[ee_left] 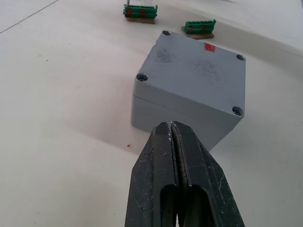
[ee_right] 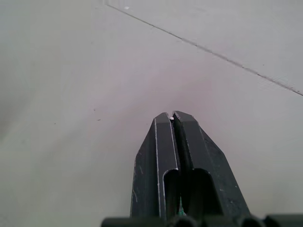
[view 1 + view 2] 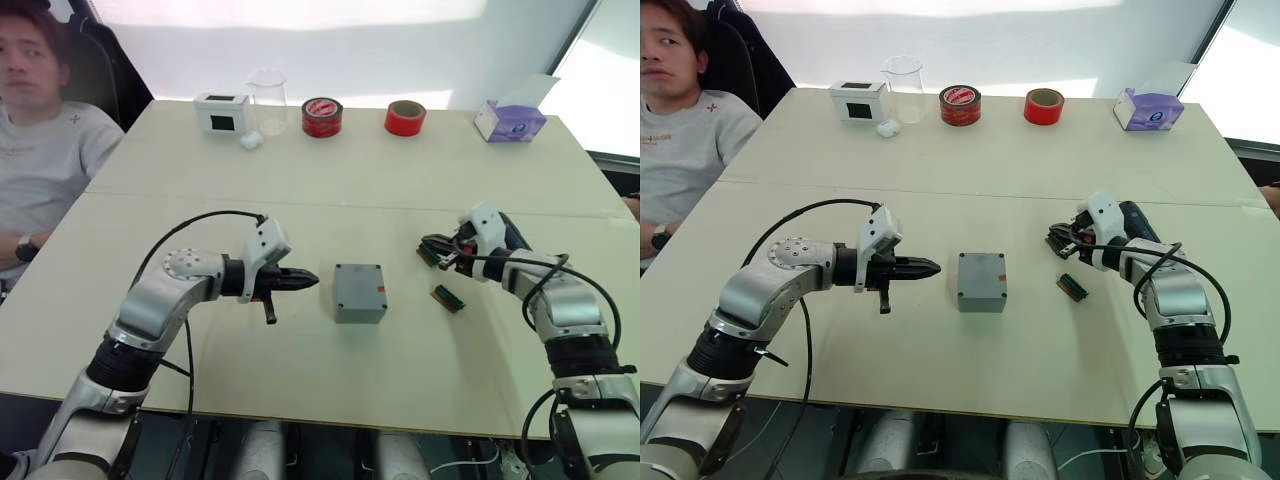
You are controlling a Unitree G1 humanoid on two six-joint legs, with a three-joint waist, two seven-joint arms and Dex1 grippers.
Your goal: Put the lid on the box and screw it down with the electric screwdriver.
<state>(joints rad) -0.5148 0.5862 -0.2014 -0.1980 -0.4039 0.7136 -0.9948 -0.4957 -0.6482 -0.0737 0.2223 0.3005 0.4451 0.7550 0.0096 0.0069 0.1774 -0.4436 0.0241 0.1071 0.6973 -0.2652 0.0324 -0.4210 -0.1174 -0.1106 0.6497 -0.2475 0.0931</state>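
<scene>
Box (image 3: 360, 292), grey and lidded, with screw holes at its top corners and a red mark towards its right edge, at the middle of the desk (image 3: 300, 380). Left hand (image 3: 300, 282), fingers pressed shut and empty, lies just left of it, pointing at its left wall. Right hand (image 3: 1065, 241), also closed, sits well apart to the right, holding one small green part beside another. Judged nearer: the left arm.

A square grey plastic box (image 3: 360, 293) bears a small red mark; a green-and-red terminal strip lies on the plain cream bench (image 3: 330, 170); black fingers (image 1: 182, 189).
</scene>
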